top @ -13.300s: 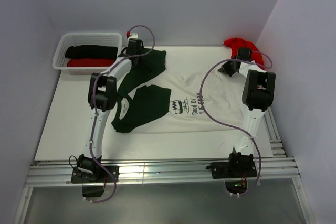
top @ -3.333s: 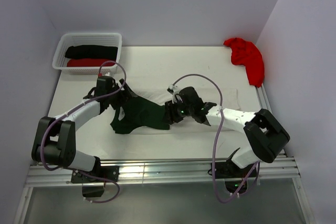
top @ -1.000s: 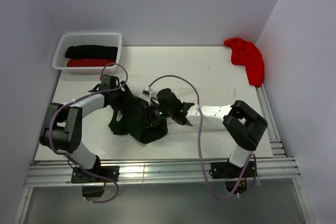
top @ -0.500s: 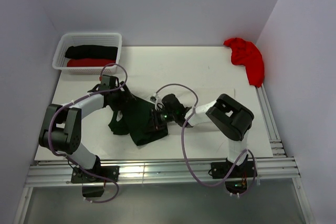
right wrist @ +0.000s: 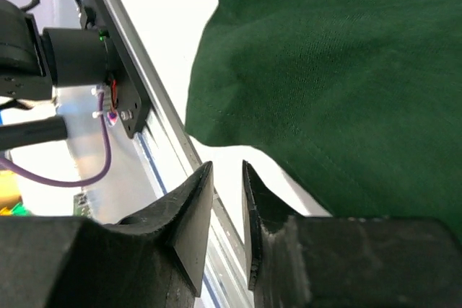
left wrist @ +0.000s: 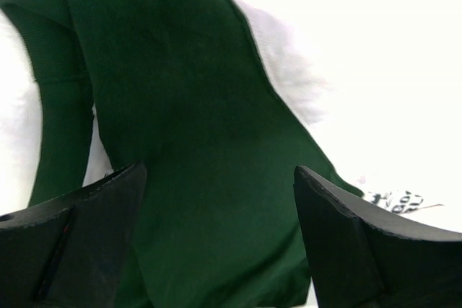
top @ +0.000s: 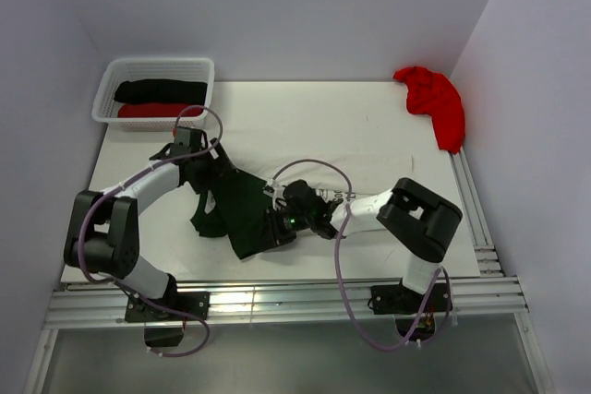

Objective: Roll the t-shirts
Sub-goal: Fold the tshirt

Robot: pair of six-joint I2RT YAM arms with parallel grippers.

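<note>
Soft matt cloth over a smooth white tabletop
Fine-knit dark green and cream jersey on the printed t-shirt; plain matt cloth on the red t-shirt; cloth black roll and red roll in a white plastic mesh basket; matt black plastic fingers on the left end effector; brushed metal rail

Dark green and cream tee on a white table.
Its sleeves are plain dark green, and its body is cream with a small black print. The red tee is plain. A black roll and a red roll fill a white mesh basket. Arms are white and black, cables purple, walls pale lilac.
</note>
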